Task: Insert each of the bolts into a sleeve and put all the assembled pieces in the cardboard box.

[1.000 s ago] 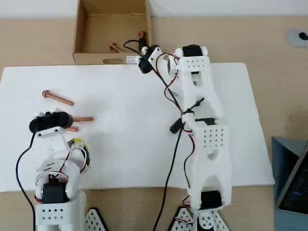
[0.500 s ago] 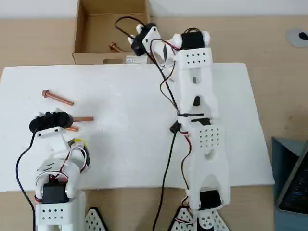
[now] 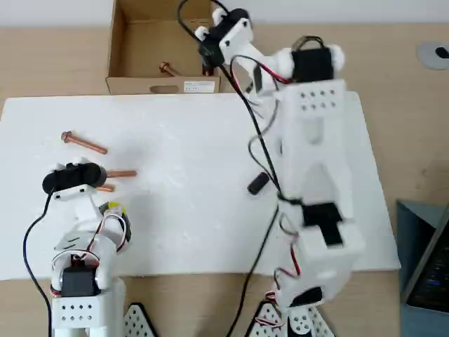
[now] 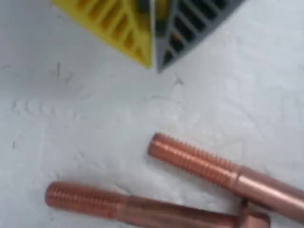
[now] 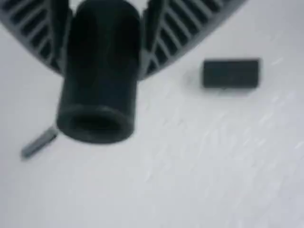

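Note:
My right gripper [image 5: 104, 71] is shut on a black sleeve [image 5: 97, 99], which points open end down over a white surface. In the high view the right arm is stretched out, with its gripper [image 3: 208, 62] at the right wall of the cardboard box [image 3: 116, 49]. A copper bolt [image 3: 167, 69] lies inside the box. My left gripper [image 4: 154, 64] is shut and holds nothing, just above two copper bolts [image 4: 190, 159] [image 4: 95, 202]. These bolts [image 3: 121, 173] [image 3: 105, 188] lie beside the left gripper [image 3: 77, 181]. A third bolt [image 3: 83, 142] lies farther back. A loose black sleeve [image 3: 258, 184] rests mid-mat.
A white mat [image 3: 189, 232] covers the wooden table. The right wrist view also has a second black sleeve [image 5: 231, 73] and a small grey rod [image 5: 38, 143] lying on the white surface. A laptop corner [image 3: 428, 267] sits at the right edge.
The right arm has stretched farther back, carrying its gripper from the box's front right corner up over the box's right wall. The left arm and the bolts have not moved.

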Tool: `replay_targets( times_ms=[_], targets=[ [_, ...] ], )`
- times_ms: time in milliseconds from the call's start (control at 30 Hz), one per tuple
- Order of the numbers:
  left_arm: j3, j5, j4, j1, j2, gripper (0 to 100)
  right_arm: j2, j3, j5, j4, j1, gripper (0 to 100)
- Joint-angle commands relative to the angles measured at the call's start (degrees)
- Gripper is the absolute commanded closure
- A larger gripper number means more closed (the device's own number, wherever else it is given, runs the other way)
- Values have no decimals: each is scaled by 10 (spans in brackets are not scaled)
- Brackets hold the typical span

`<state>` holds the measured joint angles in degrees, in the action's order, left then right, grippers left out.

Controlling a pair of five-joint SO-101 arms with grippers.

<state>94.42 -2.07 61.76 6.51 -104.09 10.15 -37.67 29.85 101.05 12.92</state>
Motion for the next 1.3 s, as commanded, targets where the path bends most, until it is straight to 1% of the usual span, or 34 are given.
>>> replay_targets(
  times_ms=[0,100,267,367,500,600,800,933,1267],
  targets=[
    [-4,4,-9,-2,-5,997,-132,91,-44,14,-9,988],
    [-4,2,-6,-2,-5,998,-204,174,-84,14,-9,988],
    [-16,4,-4,-1,-2,998,-308,308,-177,10,-9,988],
    [-44,4,-4,2,-1,998,-360,380,-218,4,-10,988],
    [-98,1,-4,2,0,998,-419,472,-256,-21,-22,988],
    [-131,1,-4,3,28,998,-456,536,-265,-46,-35,988],
    [-242,-9,-8,4,187,998,-500,629,-259,-85,-75,987],
    [-338,-45,-9,30,325,998,-506,649,-240,-88,-97,987],
    [-551,-158,-5,102,644,998,-505,660,-240,-88,-163,987]
  ],
)
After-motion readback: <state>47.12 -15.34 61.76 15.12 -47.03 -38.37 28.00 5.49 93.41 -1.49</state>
